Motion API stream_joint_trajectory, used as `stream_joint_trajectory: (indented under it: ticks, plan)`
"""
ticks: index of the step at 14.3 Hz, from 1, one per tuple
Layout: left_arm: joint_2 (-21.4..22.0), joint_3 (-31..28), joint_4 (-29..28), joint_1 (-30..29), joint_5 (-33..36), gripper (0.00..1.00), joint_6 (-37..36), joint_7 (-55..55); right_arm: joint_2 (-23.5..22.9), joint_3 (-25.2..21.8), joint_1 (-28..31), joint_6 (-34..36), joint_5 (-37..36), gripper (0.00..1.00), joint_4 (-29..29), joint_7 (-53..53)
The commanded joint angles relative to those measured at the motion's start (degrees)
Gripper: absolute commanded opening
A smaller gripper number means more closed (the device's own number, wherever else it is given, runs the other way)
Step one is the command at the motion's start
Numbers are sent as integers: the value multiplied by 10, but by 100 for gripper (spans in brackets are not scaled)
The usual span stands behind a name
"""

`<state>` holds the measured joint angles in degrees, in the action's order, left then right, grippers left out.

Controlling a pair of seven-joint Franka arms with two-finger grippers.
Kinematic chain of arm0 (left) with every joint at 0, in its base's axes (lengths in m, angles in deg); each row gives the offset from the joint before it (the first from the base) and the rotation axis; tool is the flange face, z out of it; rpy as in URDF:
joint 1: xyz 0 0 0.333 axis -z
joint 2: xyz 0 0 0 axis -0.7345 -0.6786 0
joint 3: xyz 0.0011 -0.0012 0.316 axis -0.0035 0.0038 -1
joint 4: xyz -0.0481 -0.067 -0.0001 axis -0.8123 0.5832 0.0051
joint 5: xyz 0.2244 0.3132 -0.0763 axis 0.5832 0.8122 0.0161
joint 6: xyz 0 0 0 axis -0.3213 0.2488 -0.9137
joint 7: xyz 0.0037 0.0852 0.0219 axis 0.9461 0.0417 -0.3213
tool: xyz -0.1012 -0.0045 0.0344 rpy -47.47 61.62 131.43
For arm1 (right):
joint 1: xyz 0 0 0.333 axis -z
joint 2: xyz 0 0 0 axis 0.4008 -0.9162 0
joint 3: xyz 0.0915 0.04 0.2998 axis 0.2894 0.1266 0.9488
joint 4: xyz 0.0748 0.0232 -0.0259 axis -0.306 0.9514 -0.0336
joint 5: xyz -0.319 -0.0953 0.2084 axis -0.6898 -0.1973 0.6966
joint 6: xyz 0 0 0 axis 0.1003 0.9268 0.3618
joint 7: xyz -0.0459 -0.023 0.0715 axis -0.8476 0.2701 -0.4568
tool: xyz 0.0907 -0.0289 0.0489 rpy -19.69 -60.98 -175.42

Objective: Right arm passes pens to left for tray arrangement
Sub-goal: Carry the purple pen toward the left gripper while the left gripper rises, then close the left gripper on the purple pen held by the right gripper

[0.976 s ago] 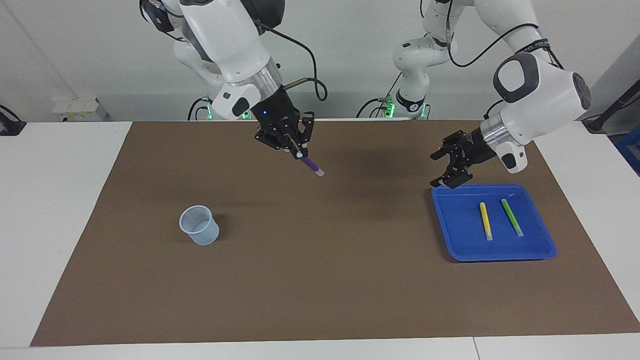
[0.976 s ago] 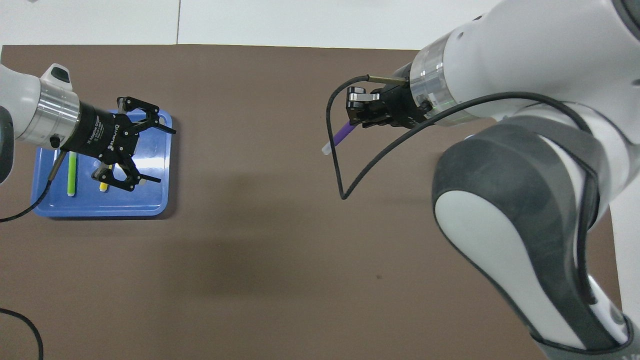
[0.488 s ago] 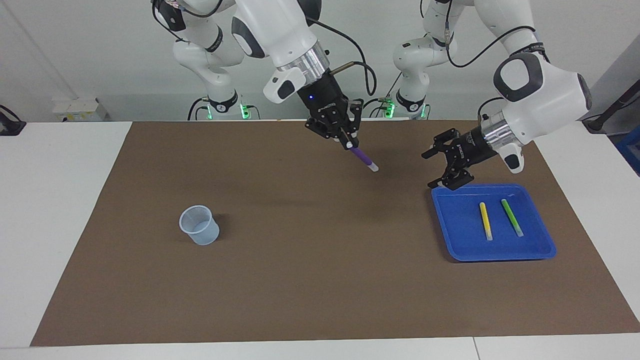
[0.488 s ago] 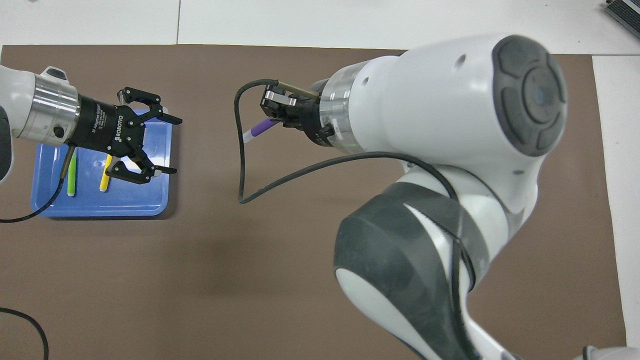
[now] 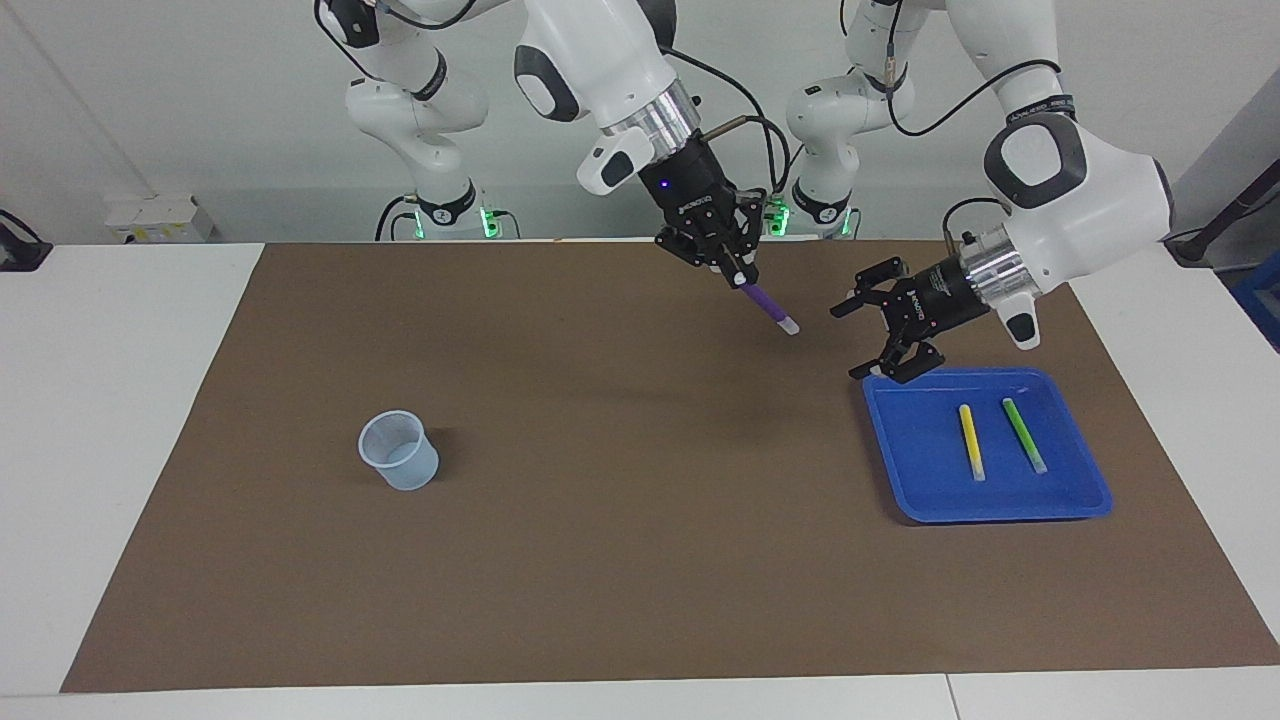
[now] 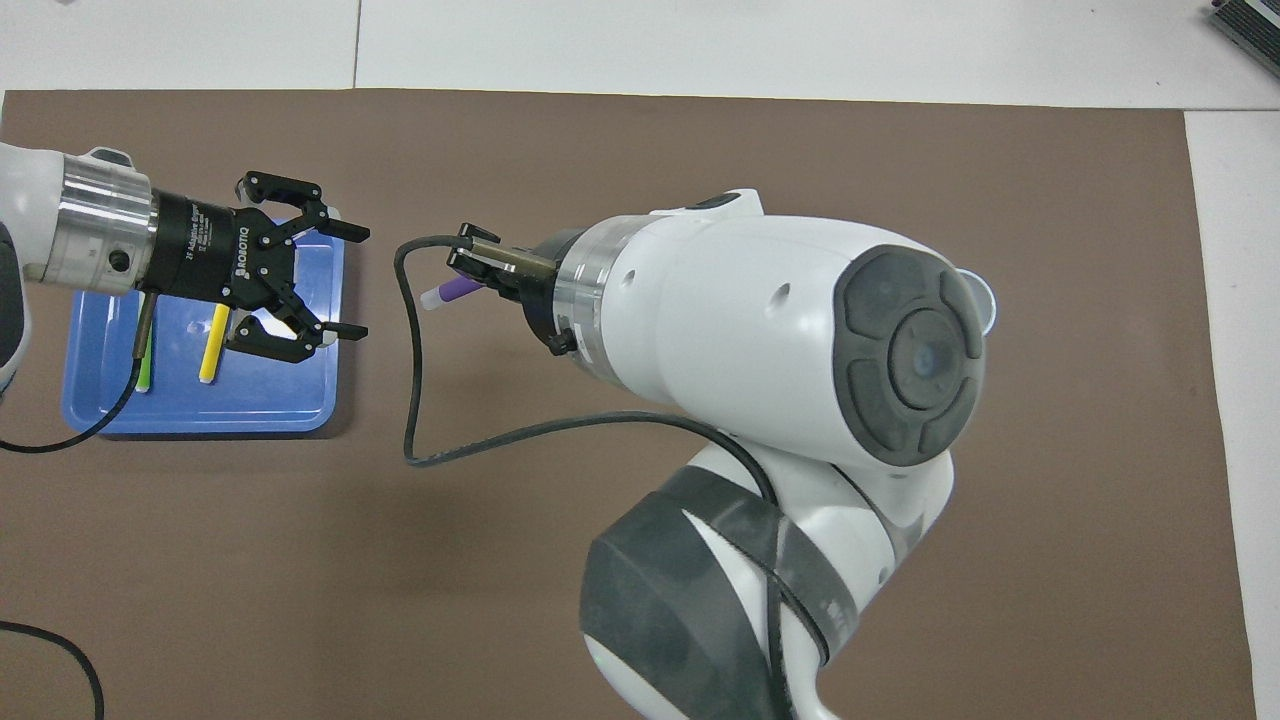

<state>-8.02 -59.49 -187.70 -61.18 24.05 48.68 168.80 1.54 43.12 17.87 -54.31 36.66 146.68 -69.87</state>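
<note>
The slim purple marker pen (image 5: 769,306), clamped in my right gripper (image 5: 740,276) above the brown mat, points its whitish tip toward my wide-open left gripper (image 5: 880,335), just beside it.

Right gripper (image 5: 740,275) raised, fingers pinched together; left gripper (image 5: 868,340) raised alongside, fingers spread wide.

Lighting: bright, even, from above. Shadows: soft, faint on brown mat (image 5: 640,560). Focus: sharp; some glare on blue tray.
</note>
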Motion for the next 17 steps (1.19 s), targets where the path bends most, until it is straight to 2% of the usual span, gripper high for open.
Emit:
stream_joint_trajectory:
  ticks: [1,6,11,12,13,17]
  plan:
    - [16,-1,-7,7,-15,98,9,29,11,-2,-4,-33,-1,0,32,-15]
    - [20,9,7,68,-13,98,45,174,-6,-2,-24,-36,-42,0,26,-22]
    - [23,8,3,77,-11,95,39,176,-10,-2,-25,-49,-43,0,28,-22]
    - [23,8,0,75,-10,89,37,172,-10,-2,-25,-49,-43,0,28,-22]
    - [24,9,0,73,-10,73,36,163,-10,-2,-25,-49,-43,0,28,-22]
    - [29,8,-1,73,-10,37,11,82,-10,-2,-25,-49,-43,0,29,-22]
